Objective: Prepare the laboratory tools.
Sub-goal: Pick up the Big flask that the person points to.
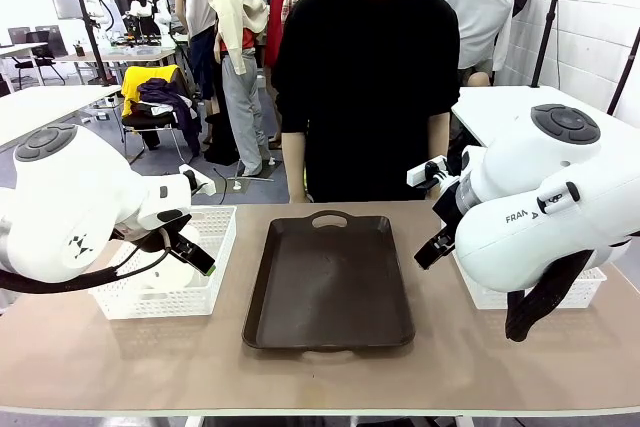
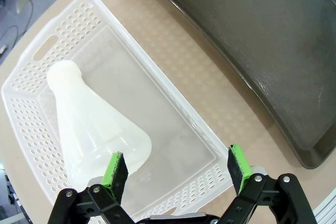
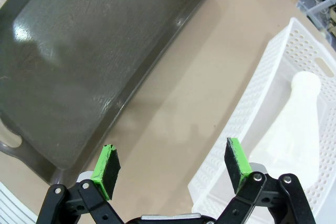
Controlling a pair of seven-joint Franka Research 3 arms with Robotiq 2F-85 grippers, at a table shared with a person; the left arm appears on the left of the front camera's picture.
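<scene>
Now my left claw (image 2: 177,166) and my right claw (image 3: 170,163) are both wide and empty. One flask (image 2: 89,124) sits in its white basket (image 2: 26,119), the other flask (image 3: 299,124) in another. Smooth cones can slip if I pinch off-centre.

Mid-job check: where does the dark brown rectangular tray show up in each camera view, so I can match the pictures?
Front view: the dark brown rectangular tray lies at the centre of the table.
Left wrist view: upper right, beyond the white mesh basket.
Right wrist view: upper left, running off the left edge.
Shared landmark: the tan tabletop bordering the tray.
</scene>
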